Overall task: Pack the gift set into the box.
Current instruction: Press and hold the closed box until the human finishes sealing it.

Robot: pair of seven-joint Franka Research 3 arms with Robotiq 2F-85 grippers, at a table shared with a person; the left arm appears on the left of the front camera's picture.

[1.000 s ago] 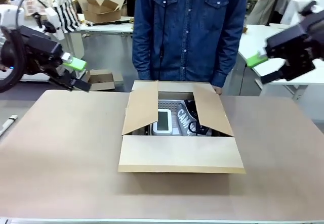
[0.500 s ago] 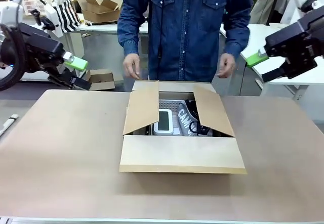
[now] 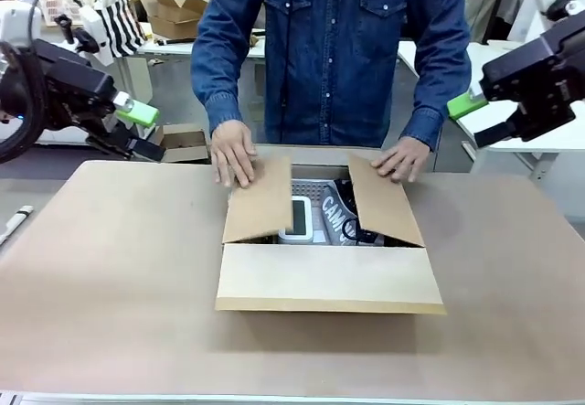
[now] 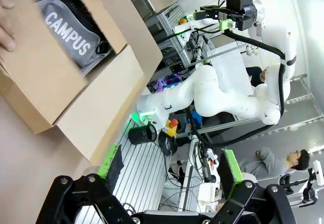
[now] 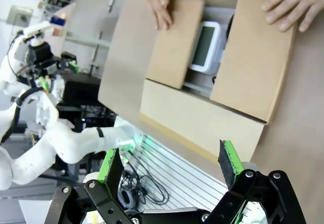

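Person's hands (image 3: pixel 233 152) now down on box (image 3: pixel 329 277) side flaps, "CAMPUS" pouch (image 4: pixel 66 37) inside, both jaws apart

Box (image 3: pixel 329 277), centre of the front view: plain brown corrugated cardboard, matt, flaps smooth and unprinted. Table top (image 3: pixel 110 286): matt tan sheet, smooth, could be paper or board, hard to tell. Tray (image 3: pixel 306 187) inside the box: grey perforated plastic, dull. White device (image 3: pixel 299 220): smooth plastic shell, screen a bit glossier. Pouch (image 4: pixel 71 39), upper left of the left wrist view: grey woven cloth, matt, white printed lettering. Shirt (image 3: pixel 338 48), top centre of the front view: blue denim, matt. Left gripper (image 3: pixel 144 133) and right gripper (image 3: pixel 473 120): matt black bodies; pads (image 5: pixel 228 161) flat green, no shine. Arm shell (image 4: pixel 223 97): white glossy plastic.
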